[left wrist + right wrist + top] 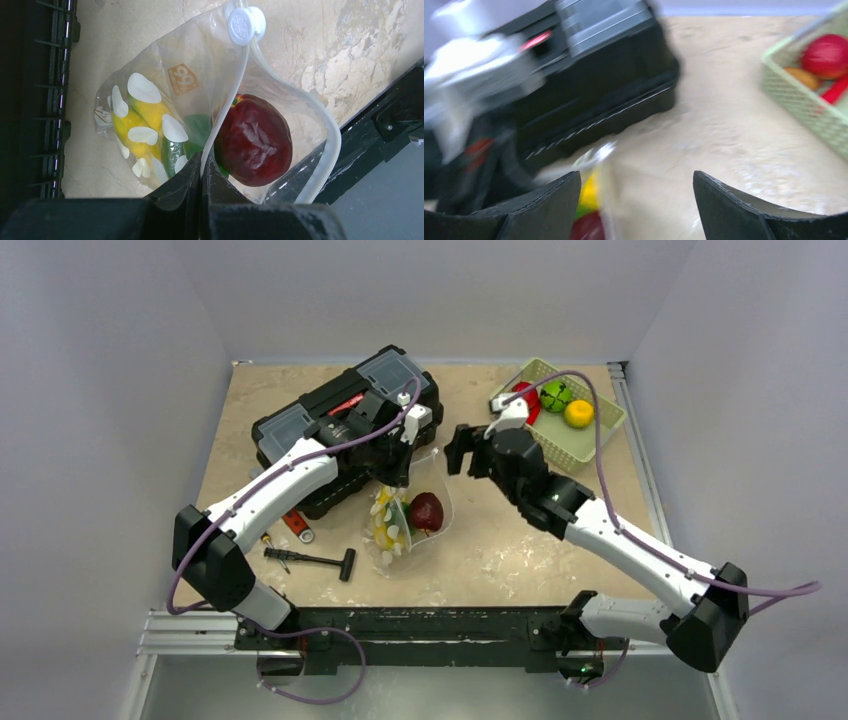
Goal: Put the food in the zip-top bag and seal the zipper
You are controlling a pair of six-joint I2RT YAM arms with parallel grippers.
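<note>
The left gripper (201, 162) is clamped on the zipper (235, 85) of the zip-top bag (410, 520), which lies beside the toolbox (300, 425) with a red apple (255, 140) inside. The right gripper (462, 455), jaws wide and empty, should fetch the basket's (600, 445) food (556, 395) while that pinch holds the mouth agape.

A black toolbox (318, 412) with clear lid compartments sits far left on the mottled beige surface (500, 550), a pale green slotted basket (600, 438) stands far right, and nearer on the left lie a yellow-handled screwdriver (297, 527) and a black T-handled tool (312, 560).
</note>
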